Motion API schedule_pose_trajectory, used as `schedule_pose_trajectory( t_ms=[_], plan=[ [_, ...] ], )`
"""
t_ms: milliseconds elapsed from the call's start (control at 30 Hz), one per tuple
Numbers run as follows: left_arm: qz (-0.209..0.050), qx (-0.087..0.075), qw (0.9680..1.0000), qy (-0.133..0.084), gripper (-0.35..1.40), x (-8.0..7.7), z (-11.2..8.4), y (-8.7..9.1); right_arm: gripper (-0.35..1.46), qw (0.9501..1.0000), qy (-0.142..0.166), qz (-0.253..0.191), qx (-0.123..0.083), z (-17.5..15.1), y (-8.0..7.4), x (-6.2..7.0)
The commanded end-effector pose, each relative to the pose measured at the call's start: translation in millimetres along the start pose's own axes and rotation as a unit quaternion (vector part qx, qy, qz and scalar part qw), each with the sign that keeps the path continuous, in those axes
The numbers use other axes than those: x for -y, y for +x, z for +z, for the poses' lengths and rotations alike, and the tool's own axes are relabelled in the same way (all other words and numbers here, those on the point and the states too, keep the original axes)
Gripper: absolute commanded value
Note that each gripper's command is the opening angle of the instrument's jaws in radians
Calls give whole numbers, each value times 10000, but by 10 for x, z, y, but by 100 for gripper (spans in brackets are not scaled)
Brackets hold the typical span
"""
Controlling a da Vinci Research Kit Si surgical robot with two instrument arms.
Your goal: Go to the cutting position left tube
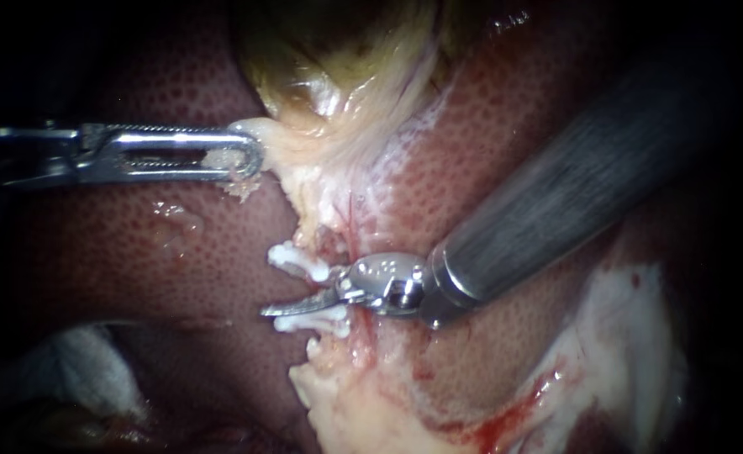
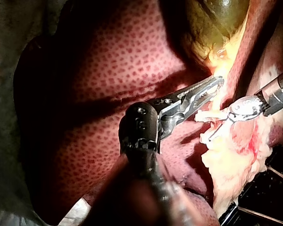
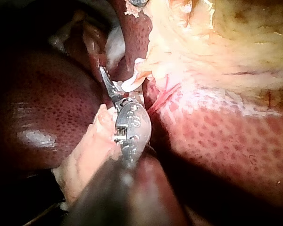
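My left instrument [image 1: 250, 155] comes in from the left with its slotted jaws shut on the pale edge of the gallbladder [image 1: 338, 76], holding it out to the left. My right instrument [image 1: 269, 311] reaches down from the upper right. Its thin blades are open at the left tube [image 1: 348, 252], one showing between an upper white clip [image 1: 296, 257] and a lower white clip [image 1: 308, 320], the other by the upper clip. In the right wrist view one blade tip [image 3: 103, 73] points past a clip [image 3: 131, 84]. The left wrist view shows both instruments [image 2: 212, 84] [image 2: 211, 137] close together.
Dark red speckled liver [image 1: 136, 235] surrounds the site. Pale fatty tissue [image 1: 363, 395] hangs below the clips, with blood smears at the lower right [image 1: 514, 412]. White gauze [image 1: 86, 370] lies at the lower left. The right instrument's thick shaft [image 1: 573, 185] crosses the right half.
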Motion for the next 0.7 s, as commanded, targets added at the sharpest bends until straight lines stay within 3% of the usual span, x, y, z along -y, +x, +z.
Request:
schedule_pose_trajectory(
  t_ms=[33,467,500,700],
  plan=[
    [3,5,10000,-4,-35,0,0,0,141,10000,-11,11,17,0,0,0],
    [6,10,10000,-11,-35,0,3,-1,140,10000,-24,39,15,6,0,-2],
    [6,10,10000,-11,-35,0,3,-1,130,10000,-24,39,15,6,0,-2],
    [6,9,10000,-11,-35,0,3,-1,130,10000,-21,36,16,5,0,-1]
  ],
)
